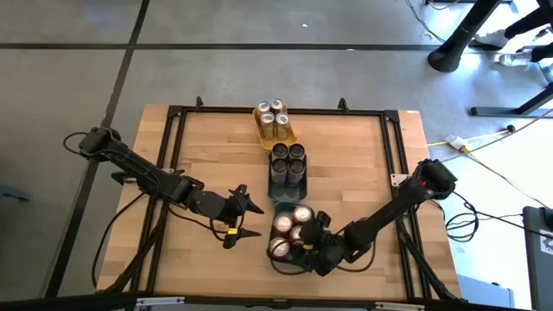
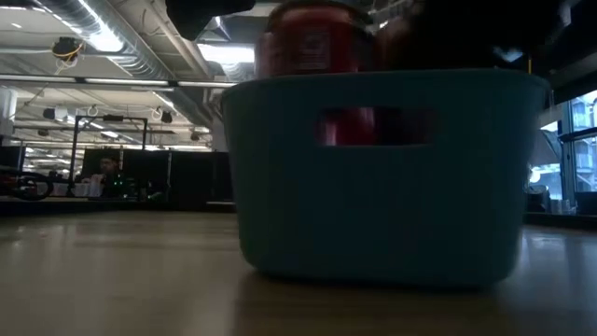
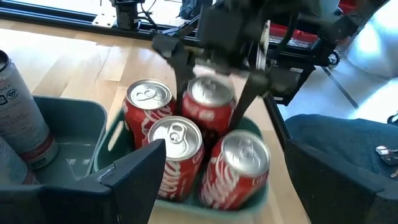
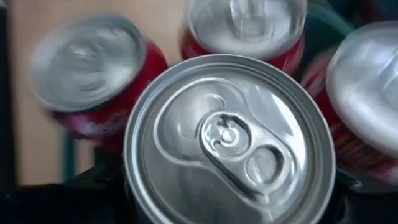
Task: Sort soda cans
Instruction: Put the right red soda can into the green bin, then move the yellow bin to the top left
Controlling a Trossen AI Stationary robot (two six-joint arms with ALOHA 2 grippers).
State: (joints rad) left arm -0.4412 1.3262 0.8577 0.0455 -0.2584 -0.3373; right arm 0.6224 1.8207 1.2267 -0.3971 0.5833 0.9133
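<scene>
- From above, three trays sit in a line down the middle of the surface (image 1: 346,173): a yellow tray (image 1: 275,131) far back with gold cans (image 1: 274,119), a dark tray (image 1: 288,177) in the middle with black cans (image 1: 288,157), and a teal tray (image 1: 292,259) near the front with red cans (image 1: 292,226).
- Only the high view shows all three groups at once. All the cans stand up straight, tops to the sky.
- The right hand (image 1: 313,235) is at the teal tray, over its right side.
- The left wrist view shows what the high view hides: the right hand's fingers (image 3: 182,74) come down on both sides of one red can (image 3: 210,102) at the back of the tray and grip it. Three more red cans stand close around it.
- The right wrist view looks straight down on that can's silver top (image 4: 230,140), with its pull tab, and three red cans beside it.
- The low view shows only the teal tray's wall (image 2: 382,205), with red cans peeking over the rim and through the handle hole.
- The left hand (image 1: 239,216) waits just left of the teal tray, fingers spread wide and holding nothing.
</scene>
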